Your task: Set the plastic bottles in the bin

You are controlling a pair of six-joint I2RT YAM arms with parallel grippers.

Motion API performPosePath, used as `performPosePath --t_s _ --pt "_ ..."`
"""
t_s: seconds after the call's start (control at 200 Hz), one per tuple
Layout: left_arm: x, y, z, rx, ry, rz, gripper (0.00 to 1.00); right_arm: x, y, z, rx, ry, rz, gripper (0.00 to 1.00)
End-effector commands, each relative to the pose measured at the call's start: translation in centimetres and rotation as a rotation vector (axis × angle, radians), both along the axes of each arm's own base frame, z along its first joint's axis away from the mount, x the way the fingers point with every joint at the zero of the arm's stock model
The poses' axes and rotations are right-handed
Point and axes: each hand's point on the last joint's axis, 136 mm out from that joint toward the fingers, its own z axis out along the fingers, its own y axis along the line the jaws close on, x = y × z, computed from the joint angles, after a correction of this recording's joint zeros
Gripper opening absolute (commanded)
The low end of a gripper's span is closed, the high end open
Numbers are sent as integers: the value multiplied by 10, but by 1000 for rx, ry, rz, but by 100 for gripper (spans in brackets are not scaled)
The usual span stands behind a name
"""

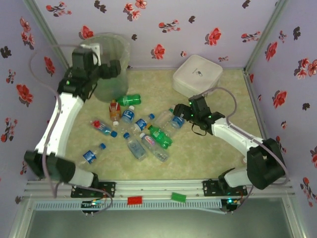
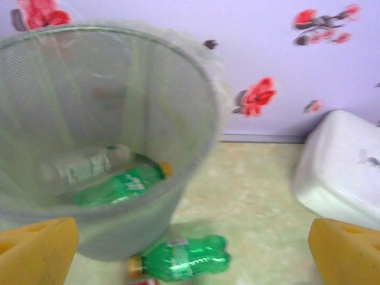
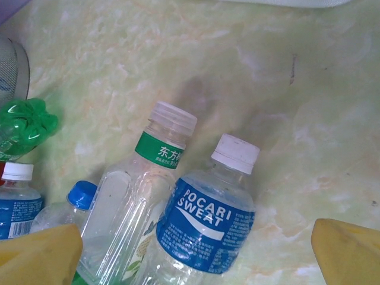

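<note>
Up at the far left, the left gripper (image 1: 113,69) hangs beside the rim of the bin (image 1: 115,43), its yellow foam pads (image 2: 35,252) spread wide with nothing between them. Inside this round, translucent pale-green bucket, whose wall shows a fine mesh texture, lie a green bottle (image 2: 119,185) and a clear bottle (image 2: 83,166). A second green bottle (image 2: 184,258) lies on the marbled tabletop (image 2: 255,196) at its foot. The right gripper (image 1: 181,116), equally wide apart and empty, hovers above a blue-labelled Pocari Sweat bottle (image 3: 208,225) lying against a clear green-banded bottle (image 3: 127,208). Other plastic bottles (image 1: 136,148) lie scattered mid-table.
</note>
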Motion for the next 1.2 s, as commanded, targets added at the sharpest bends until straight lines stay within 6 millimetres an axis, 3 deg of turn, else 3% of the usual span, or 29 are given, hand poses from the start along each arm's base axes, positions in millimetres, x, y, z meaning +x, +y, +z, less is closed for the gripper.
performPosePath --t_s 0.0,0.145,0.25,0.505,0.645,0.835,1.195 --pt "-20 -21 -28 -147 -37 -33 100 13 16 2 70 8 -4 100" --pt "-64 -53 -81 -339 -15 -115 100 22 25 -14 78 54 -11 100" --pt "-88 -72 -114 -373 36 -163 100 28 27 -25 76 71 -29 100" --pt "-114 -112 -186 -397 206 -200 100 36 39 -45 78 115 -40 99" --pt "-112 -128 -198 -394 231 -198 100 28 34 -57 31 143 -67 98" --pt "-104 -143 -196 -370 221 -223 100 17 27 -67 35 161 -90 94" --pt "-108 -142 -212 -341 260 -211 100 3 18 -83 23 195 -109 83"
